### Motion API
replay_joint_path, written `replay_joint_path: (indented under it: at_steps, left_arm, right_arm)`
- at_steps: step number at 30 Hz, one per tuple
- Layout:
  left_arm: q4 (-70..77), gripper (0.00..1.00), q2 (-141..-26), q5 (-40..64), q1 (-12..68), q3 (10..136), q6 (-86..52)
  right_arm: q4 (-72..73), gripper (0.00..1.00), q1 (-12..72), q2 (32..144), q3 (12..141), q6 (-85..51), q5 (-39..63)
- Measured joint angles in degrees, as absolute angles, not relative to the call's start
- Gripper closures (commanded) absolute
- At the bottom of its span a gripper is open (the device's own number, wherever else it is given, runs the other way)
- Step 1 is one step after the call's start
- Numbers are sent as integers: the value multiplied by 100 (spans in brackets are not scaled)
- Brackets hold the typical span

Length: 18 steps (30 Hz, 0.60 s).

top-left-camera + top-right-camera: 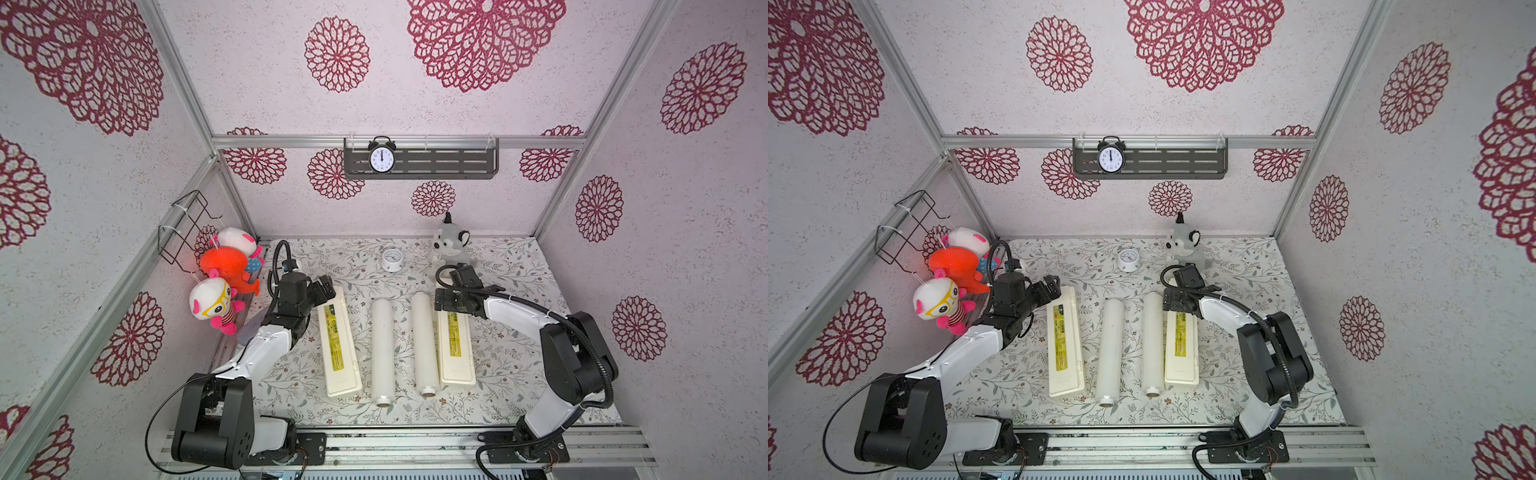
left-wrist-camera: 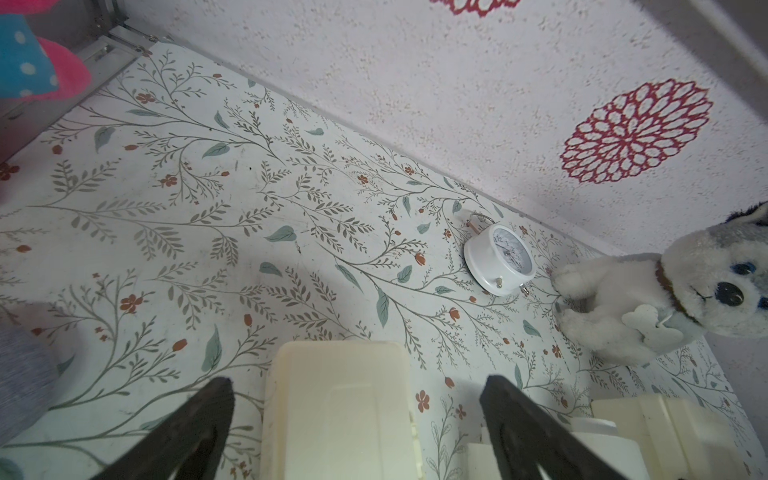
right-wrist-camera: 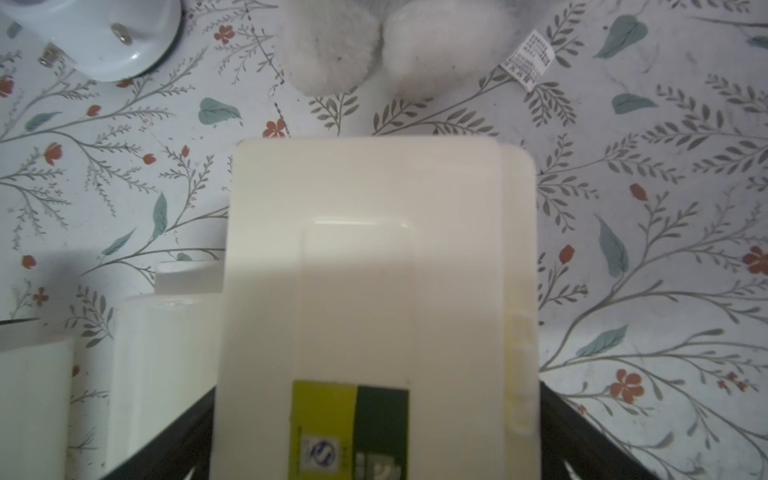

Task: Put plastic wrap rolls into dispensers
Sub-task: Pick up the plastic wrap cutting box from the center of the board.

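I have both claws spread wide over the far ends of the closed dispensers, I judge to lift the lids: the left claw [image 1: 328, 286] above the left dispenser [image 1: 338, 340], the right claw [image 3: 374, 457] straddling the right dispenser [image 1: 455, 349], gripping nothing; the two rolls [image 1: 382, 349] [image 1: 424, 340] lie parallel between the boxes on the table [image 1: 519, 291], the right roll just beside its box, crowding that lid; a white clock [image 1: 391, 259] and plush husky [image 1: 449, 245] sit beyond, clear of my reach.
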State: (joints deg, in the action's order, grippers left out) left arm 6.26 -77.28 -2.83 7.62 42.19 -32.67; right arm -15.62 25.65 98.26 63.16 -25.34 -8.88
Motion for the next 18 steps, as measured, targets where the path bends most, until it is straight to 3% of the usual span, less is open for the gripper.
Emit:
replay_joint_path:
  at_steps: [11,18]
  left_arm:
    - [635,2,-7789,-222,764,4219,-3310]
    - [600,2,-7789,-176,784,4219,-3310]
  right_arm:
    - [-1925,5,2720,10195,6545,-2499,-1219]
    - [-2064,1,2637,9985,6370,-2351,-998]
